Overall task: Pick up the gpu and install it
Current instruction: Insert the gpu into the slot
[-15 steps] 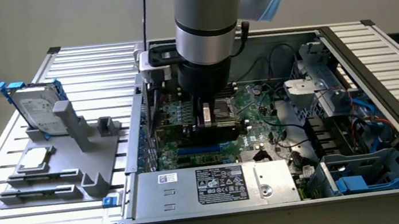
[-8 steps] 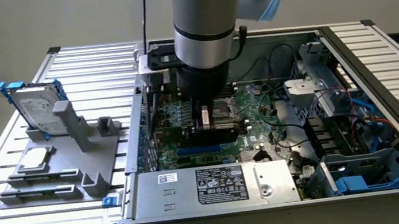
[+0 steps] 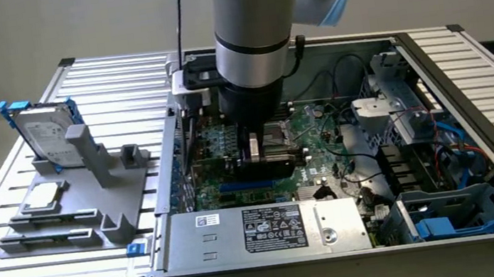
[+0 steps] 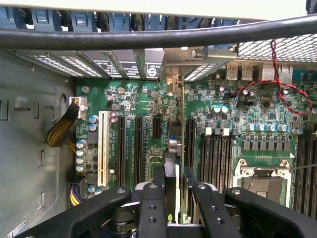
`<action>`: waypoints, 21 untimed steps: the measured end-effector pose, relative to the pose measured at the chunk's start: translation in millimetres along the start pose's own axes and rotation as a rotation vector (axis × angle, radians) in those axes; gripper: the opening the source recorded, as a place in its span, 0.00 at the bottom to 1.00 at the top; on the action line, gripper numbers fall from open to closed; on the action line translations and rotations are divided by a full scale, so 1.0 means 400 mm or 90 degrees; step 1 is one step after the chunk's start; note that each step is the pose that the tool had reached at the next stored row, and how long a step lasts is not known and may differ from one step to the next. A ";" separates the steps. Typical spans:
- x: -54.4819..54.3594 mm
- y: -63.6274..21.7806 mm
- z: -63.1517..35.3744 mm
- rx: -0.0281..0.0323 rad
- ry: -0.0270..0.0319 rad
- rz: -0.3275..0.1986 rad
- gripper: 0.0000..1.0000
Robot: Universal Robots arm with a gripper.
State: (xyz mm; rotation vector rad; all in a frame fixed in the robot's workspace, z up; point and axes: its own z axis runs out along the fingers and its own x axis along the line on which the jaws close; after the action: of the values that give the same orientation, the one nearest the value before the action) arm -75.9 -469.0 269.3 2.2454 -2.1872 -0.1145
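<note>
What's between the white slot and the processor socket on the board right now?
In the wrist view: black slots, then the gpu edge-on in the claw, then memory slots.

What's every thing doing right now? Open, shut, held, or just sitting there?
gripper, shut on the graphics card, inside the computer case
graphics card, held on edge over the green board; plugged in or not, cannot tell
computer case, open, side off
hard drive, standing up in the grey stand
chip, lying flat on the grey stand
</note>
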 end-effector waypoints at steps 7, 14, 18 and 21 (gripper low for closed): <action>0.000 0.002 0.003 -0.0003 0.0000 0.000 0.26; 0.000 0.002 0.009 -0.0015 -0.0001 0.000 0.26; 0.001 0.002 0.015 -0.0048 -0.0001 0.000 0.26; 0.001 0.003 0.018 -0.0061 -0.0002 0.000 0.26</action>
State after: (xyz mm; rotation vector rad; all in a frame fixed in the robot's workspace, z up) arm -77.3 -469.0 262.2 2.2400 -2.1825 -0.1251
